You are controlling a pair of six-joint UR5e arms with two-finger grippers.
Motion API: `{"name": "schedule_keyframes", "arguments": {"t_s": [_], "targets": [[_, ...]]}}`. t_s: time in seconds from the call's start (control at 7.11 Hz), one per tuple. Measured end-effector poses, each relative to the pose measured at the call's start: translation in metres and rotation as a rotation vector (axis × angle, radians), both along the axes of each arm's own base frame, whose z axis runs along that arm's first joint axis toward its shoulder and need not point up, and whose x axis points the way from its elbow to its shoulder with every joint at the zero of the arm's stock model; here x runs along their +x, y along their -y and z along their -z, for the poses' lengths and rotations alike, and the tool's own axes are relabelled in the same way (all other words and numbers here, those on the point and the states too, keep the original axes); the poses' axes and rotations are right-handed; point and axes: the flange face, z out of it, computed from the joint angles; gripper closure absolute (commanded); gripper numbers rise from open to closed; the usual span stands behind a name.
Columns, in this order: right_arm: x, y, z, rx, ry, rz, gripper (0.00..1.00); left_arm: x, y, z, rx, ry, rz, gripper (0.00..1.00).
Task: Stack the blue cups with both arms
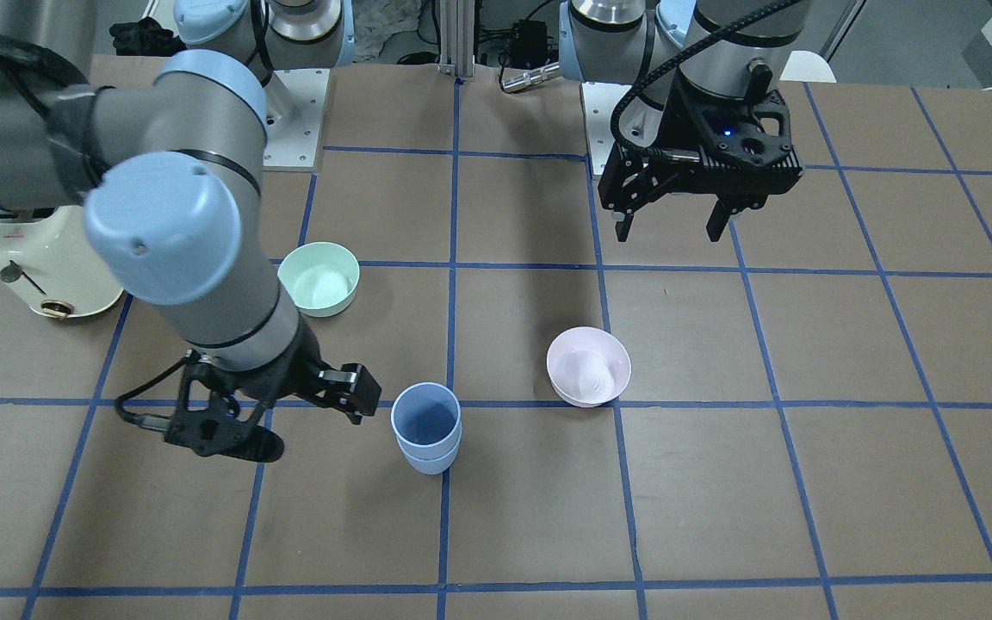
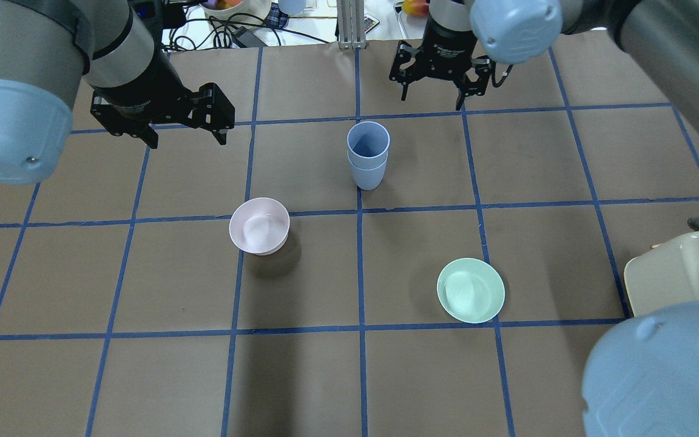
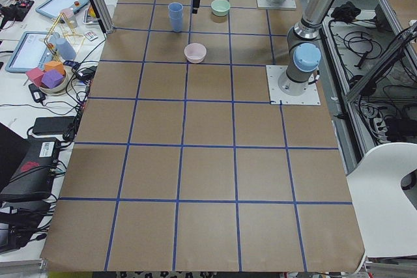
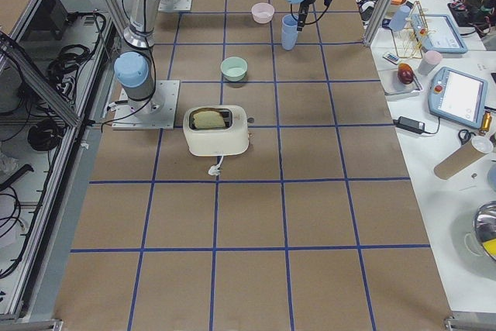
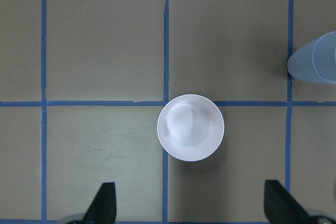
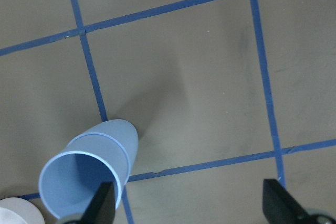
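The robot's right gripper [image 2: 433, 98], a black two-finger claw, hangs with its jaws spread wide and nothing between them, just beside the stacked pair of pale periwinkle-blue plastic tumblers [image 2: 368, 155] and clear of them. In its wrist camera, one black fingertip [image 6: 102, 203] sits close to the upper tumbler's rim. The left gripper [image 2: 187, 138], its match, is likewise splayed wide and empty, raised above the table well apart from the stack. Its wrist camera looks straight down on a small, round, pale pink bowl [image 5: 190, 127] framed between its fingers [image 5: 103, 203]. The two tumblers stand upright, one nested inside the other with the inner rim riding above the outer one, on a blue tape line near the middle of the brown paper-covered table [image 2: 543, 255], toward its far side from the robot. The pink bowl rests near the stack on the robot's left. A wider mint-green bowl [image 2: 471, 290] sits closer to the robot on its right, and a cream toaster [image 2: 677, 273] stands beyond that bowl, at the right-hand side of the table.
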Motion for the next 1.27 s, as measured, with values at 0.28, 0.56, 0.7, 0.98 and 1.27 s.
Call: {"name": "schedule_keyframes", "arguments": {"t_s": [0.28, 0.56, 0.7, 0.98, 1.27], "targets": [[-0.064, -0.03, -0.038, 0.004, -0.037, -0.088, 0.0, 0.0, 0.0, 0.0, 0.0, 0.0, -0.001, 0.0], [-0.083, -0.08, -0.058, 0.007, -0.079, -0.1, 0.0, 0.0, 0.0, 0.0, 0.0, 0.0, -0.001, 0.0], [-0.083, -0.1, -0.064, 0.003, -0.084, -0.096, 0.0, 0.0, 0.0, 0.0, 0.0, 0.0, -0.001, 0.0], [-0.082, -0.113, -0.066, 0.002, -0.08, -0.091, 0.0, 0.0, 0.0, 0.0, 0.0, 0.0, -0.001, 0.0], [-0.082, -0.114, -0.066, 0.0, -0.078, -0.091, 0.0, 0.0, 0.0, 0.0, 0.0, 0.0, -0.001, 0.0]]}}
